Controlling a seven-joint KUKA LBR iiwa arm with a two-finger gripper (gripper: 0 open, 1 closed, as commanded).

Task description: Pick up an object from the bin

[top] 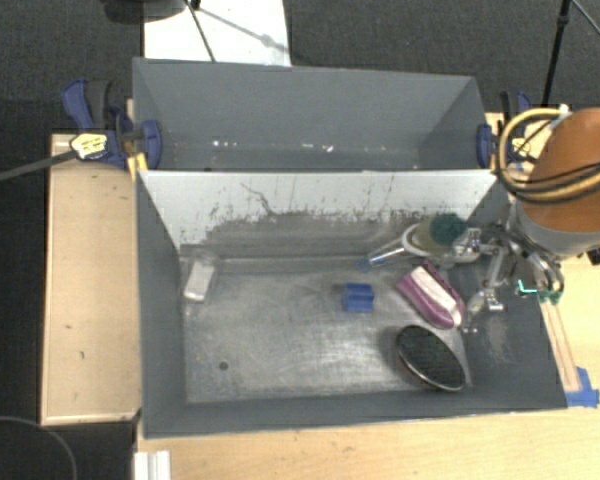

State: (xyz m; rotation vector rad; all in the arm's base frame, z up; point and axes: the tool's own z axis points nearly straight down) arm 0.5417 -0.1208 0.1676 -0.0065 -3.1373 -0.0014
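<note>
Gripper (470, 276) spread open, just beside the purple-white object (428, 298).

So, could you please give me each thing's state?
blue block, flat, alone mid-floor
black oval thing, flat near the front
purple and white thing, aslant beside the gripper
clear piece, lying at the left
teal round thing, in the back right corner
gripper, low at the bin's right

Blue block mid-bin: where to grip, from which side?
Grip the small blue block across its narrower width, coming straight down from above. It lies flat and alone on the bin floor, with bare metal all round, so a top-down pinch should fit.
</note>
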